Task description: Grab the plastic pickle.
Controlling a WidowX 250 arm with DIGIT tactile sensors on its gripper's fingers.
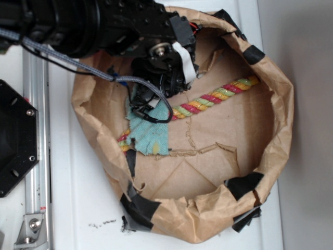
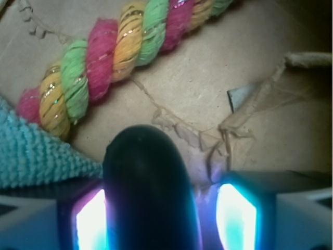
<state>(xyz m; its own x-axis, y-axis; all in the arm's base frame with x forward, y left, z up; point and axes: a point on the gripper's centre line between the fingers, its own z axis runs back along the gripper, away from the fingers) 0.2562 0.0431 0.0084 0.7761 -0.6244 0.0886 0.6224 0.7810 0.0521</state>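
In the wrist view the plastic pickle [image 2: 148, 187], dark and smooth with a rounded end, lies between the jaws of my gripper [image 2: 164, 213]. The left glowing pad [image 2: 89, 221] is against its side. The right pad [image 2: 237, 214] stands a small gap away from it, so the gripper is open around it. In the exterior view my gripper [image 1: 148, 104] is low inside the brown paper bowl [image 1: 270, 120], over the teal cloth's upper edge, and the arm hides the pickle there.
A multicoloured twisted rope [image 1: 213, 99] lies across the bowl floor and also shows in the wrist view [image 2: 104, 62]. A light teal frayed cloth [image 1: 151, 135] lies left of the jaws [image 2: 31, 151]. The bowl's paper walls rise all round. A black mount [image 1: 15, 140] is at left.
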